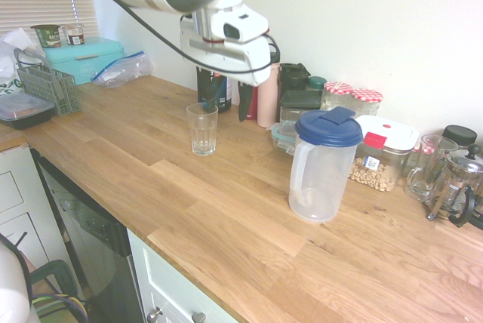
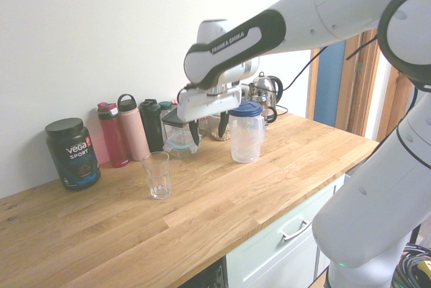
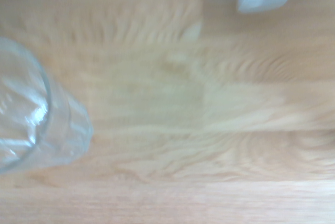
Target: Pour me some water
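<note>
In the first exterior view, the pitcher (image 1: 321, 176) was the nearest of the things that mattered, upright on the wooden counter (image 1: 226, 225) with its blue lid (image 1: 329, 127) on and its handle side toward the glass. I could see its clear plastic wall but couldn't tell how much water was in it.

Farther along stood the drinking glass (image 1: 202, 130), upright and well apart from the pitcher; it looked to me as though nothing had been poured. Above the counter, beyond the pitcher, hung the gripper (image 2: 209, 126), its jaws spread wide with nothing between them. Behind, toward the wall, were the pink bottle (image 1: 267, 95) and the food containers.

By my reckoning the job was barely begun: the two vessels were out and standing ready, but gripping the pitcher, carrying it to the glass, tipping it and setting it back were all left to do.
</note>
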